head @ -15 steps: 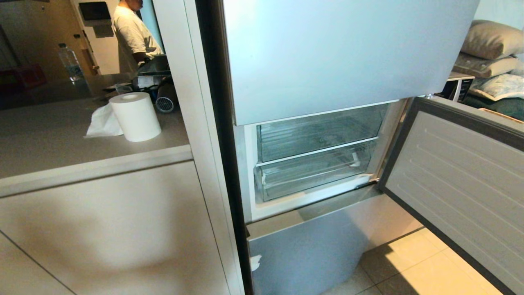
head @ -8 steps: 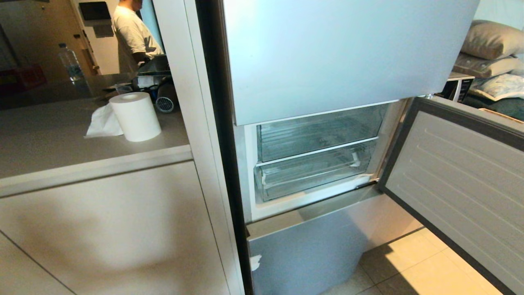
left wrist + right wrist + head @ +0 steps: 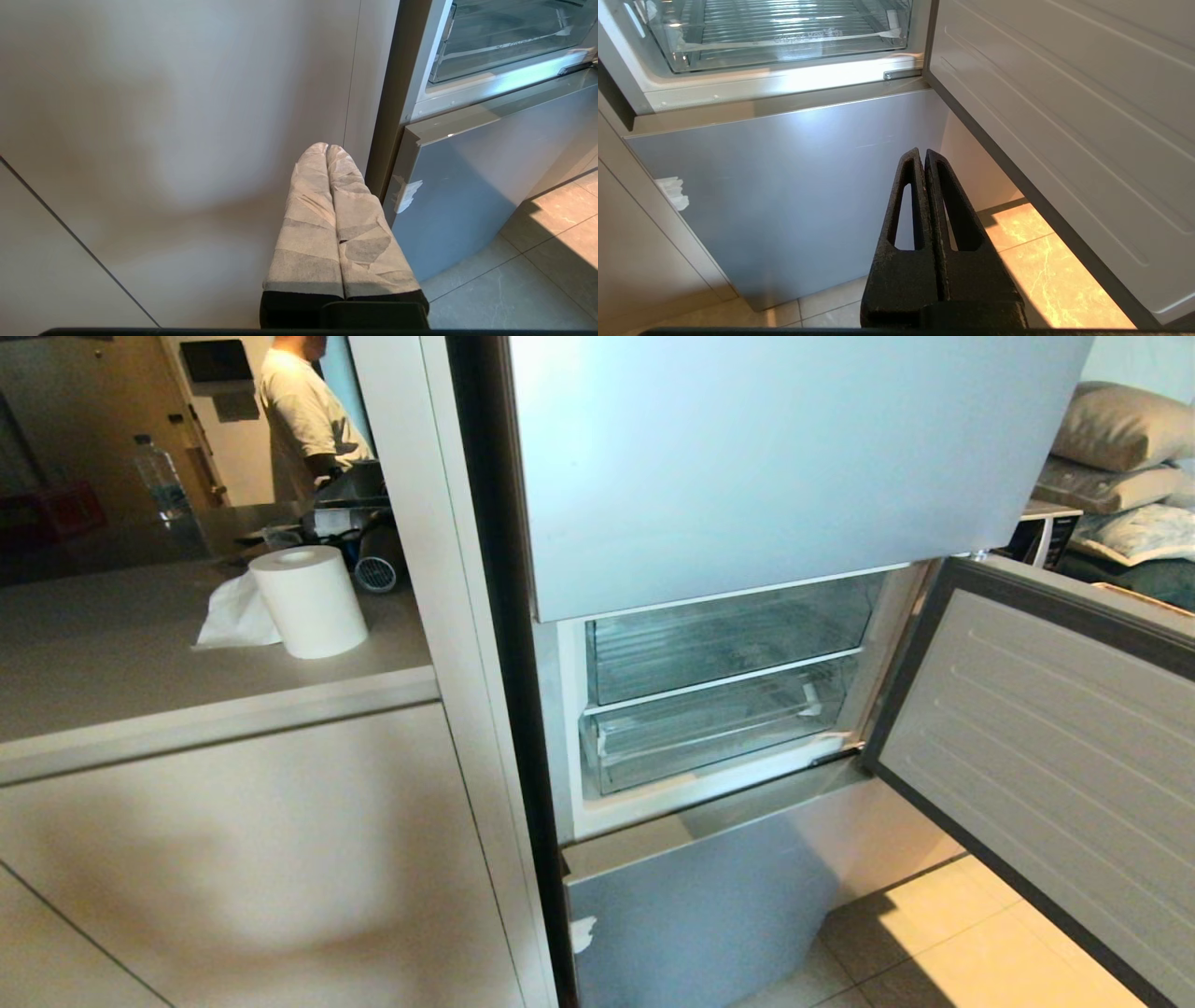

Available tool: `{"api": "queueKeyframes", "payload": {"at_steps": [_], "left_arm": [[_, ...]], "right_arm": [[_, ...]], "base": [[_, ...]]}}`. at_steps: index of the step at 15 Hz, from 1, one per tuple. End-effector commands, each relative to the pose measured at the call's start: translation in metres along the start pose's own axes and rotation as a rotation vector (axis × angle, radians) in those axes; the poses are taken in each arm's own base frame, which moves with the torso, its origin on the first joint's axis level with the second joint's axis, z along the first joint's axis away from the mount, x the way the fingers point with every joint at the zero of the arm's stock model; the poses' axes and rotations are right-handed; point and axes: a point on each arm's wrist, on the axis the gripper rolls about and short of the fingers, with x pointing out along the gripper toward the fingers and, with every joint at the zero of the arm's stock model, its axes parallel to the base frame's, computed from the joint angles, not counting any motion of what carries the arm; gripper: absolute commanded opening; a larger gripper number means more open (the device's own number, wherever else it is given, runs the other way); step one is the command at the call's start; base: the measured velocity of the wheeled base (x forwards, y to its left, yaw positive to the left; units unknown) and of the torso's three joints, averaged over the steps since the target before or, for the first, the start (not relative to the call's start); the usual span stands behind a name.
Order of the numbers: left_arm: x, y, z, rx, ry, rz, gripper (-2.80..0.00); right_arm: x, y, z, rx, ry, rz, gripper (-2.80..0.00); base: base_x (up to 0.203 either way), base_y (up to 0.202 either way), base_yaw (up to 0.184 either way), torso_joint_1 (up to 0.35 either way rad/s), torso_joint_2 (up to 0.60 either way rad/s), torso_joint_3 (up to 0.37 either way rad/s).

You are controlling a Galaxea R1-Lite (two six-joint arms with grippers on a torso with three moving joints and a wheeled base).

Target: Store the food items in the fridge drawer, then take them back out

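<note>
The fridge stands with its middle door (image 3: 1055, 747) swung open to the right. Inside sits the clear plastic fridge drawer (image 3: 714, 728), pushed in, with nothing showing in it; it also appears in the left wrist view, fridge drawer (image 3: 504, 37), and the right wrist view, fridge drawer (image 3: 780, 37). No food items are in view. My left gripper (image 3: 326, 148), wrapped in pale tape, is shut and empty, low in front of the cabinet panel. My right gripper (image 3: 923, 153), black, is shut and empty, low before the silver lower fridge door (image 3: 784, 186). Neither arm shows in the head view.
A beige counter (image 3: 168, 663) at the left carries a white paper roll (image 3: 308, 600) with a loose tissue, and a water bottle (image 3: 163, 485) behind. A person (image 3: 303, 415) stands beyond it. The upper fridge door (image 3: 766, 457) is closed. Pillows (image 3: 1120, 439) lie at far right. Tiled floor (image 3: 934, 943) below.
</note>
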Motion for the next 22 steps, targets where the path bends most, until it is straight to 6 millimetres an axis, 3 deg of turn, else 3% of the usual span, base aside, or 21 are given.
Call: {"api": "queueKeyframes", "payload": {"at_steps": [1, 11, 22], "left_arm": [[0.0002, 0.0000, -0.0004, -0.001, 0.002, 0.000, -2.80], [0.0002, 0.0000, -0.0004, 0.001, 0.002, 0.000, -2.80], [0.0002, 0.0000, -0.0004, -0.001, 0.002, 0.000, -2.80]], "right_arm": [[0.0003, 0.0000, -0.0003, 0.000, 0.004, 0.000, -2.80], [0.0002, -0.0001, 0.0002, 0.011, 0.002, -0.003, -2.80], [0.0002, -0.0001, 0.0005, 0.022, -0.001, -0.001, -2.80]], "base": [[0.000, 0.000, 0.000, 0.000, 0.00, 0.000], [0.001, 0.005, -0.122, 0.003, 0.00, 0.001], [0.000, 0.000, 0.000, 0.000, 0.00, 0.000]]}}
